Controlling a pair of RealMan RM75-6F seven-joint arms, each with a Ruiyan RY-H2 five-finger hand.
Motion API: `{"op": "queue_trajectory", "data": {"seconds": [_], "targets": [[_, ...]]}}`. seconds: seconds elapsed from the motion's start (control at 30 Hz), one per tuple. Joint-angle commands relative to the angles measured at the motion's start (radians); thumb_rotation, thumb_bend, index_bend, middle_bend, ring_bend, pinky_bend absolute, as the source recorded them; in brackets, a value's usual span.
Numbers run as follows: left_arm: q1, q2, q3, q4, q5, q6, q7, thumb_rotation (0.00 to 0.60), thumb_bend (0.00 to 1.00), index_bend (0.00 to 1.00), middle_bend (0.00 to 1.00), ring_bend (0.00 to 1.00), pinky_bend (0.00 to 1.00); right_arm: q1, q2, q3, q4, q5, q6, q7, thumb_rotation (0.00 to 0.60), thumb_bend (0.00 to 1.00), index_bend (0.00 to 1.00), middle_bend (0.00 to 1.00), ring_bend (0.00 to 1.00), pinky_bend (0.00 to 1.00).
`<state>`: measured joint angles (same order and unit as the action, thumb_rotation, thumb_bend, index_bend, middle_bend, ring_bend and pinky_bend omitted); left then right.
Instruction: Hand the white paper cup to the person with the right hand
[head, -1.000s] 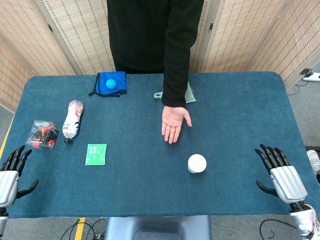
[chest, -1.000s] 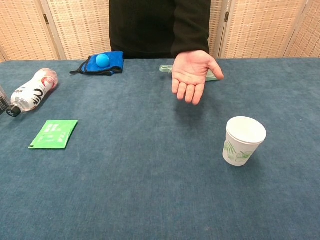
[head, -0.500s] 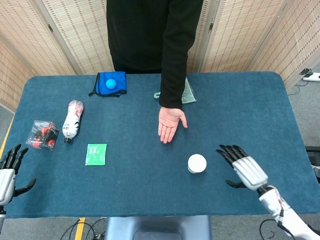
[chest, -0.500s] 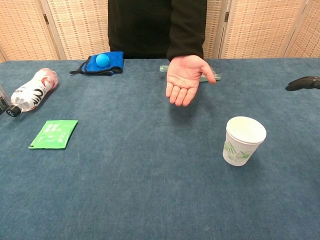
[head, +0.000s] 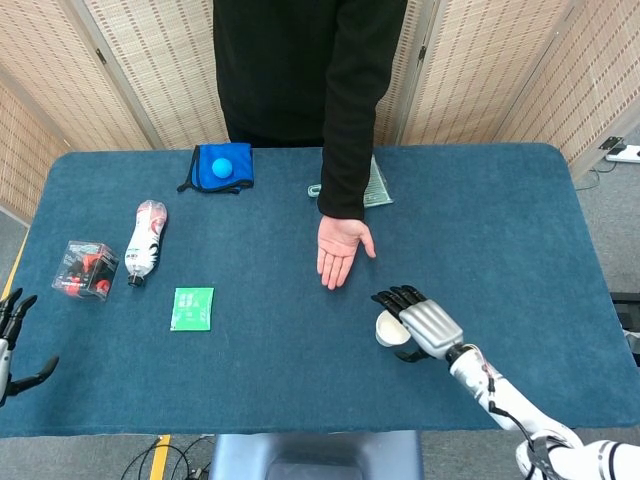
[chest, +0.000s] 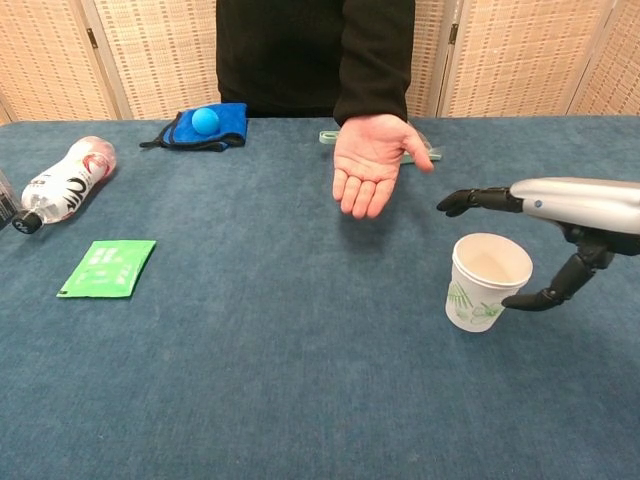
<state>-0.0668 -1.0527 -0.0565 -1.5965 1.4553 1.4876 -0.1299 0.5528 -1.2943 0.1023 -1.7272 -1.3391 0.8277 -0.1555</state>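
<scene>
The white paper cup (chest: 486, 283) with a green leaf print stands upright on the blue table, right of centre; from above only part of the cup (head: 386, 327) shows under my hand. My right hand (chest: 560, 215) is spread open right beside and partly over the cup, fingers stretched past its rim, thumb low at its side, and I cannot tell if it touches. The head view shows this right hand (head: 418, 322) covering the cup's right half. The person's hand (chest: 368, 162) is held out palm up, behind and left of the cup. My left hand (head: 12, 340) is open at the table's near left edge.
A plastic bottle (head: 146, 240) lies at the left next to a small clear packet (head: 86, 269). A green sachet (head: 192, 308) lies flat near them. A blue cloth with a blue ball (head: 222, 166) and a pale green object (head: 375, 190) sit at the far side.
My right hand has swept left from the table's right edge to the cup. My left hand has drawn back toward the left edge. The person's hand shifted slightly left.
</scene>
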Motion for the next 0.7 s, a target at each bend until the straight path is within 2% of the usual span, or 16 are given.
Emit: {"op": "queue_trajectory", "data": {"seconds": [0.03,0.17,0.23,0.37,0.5,0.7], "targets": [[0.004,0.006,-0.001,0.004,0.0,0.004,-0.016,0.6,0.32,0.09,0.0,0.01,0.25,0.014,-0.029,0.003,0.023,0.015,0.0,-0.011,0.6,0.23,0.06,0.15,0.11,0.2],[0.007,0.008,0.001,0.006,0.003,0.007,-0.023,0.6,0.32,0.09,0.0,0.01,0.25,0.019,-0.054,0.0,0.045,0.018,0.019,-0.017,0.6,0.31,0.19,0.26,0.27,0.4],[0.009,0.008,0.001,0.006,0.006,0.011,-0.027,0.6,0.32,0.09,0.0,0.01,0.25,0.022,-0.061,-0.001,0.053,0.022,0.024,-0.023,0.6,0.34,0.23,0.29,0.33,0.46],[0.012,0.008,0.002,0.008,0.01,0.015,-0.029,0.6,0.32,0.09,0.0,0.01,0.25,0.024,-0.063,0.002,0.047,0.024,0.049,-0.032,0.6,0.37,0.26,0.32,0.36,0.49],[0.01,0.008,0.001,0.009,0.006,0.011,-0.029,0.6,0.32,0.09,0.0,0.01,0.25,0.024,-0.034,0.019,-0.008,0.013,0.087,-0.034,0.6,0.38,0.27,0.33,0.37,0.5],[0.006,0.006,0.0,0.008,0.006,0.004,-0.019,0.6,0.32,0.09,0.0,0.01,0.25,0.043,0.033,0.094,-0.148,0.023,0.155,-0.073,0.6,0.37,0.27,0.33,0.37,0.5]]}}
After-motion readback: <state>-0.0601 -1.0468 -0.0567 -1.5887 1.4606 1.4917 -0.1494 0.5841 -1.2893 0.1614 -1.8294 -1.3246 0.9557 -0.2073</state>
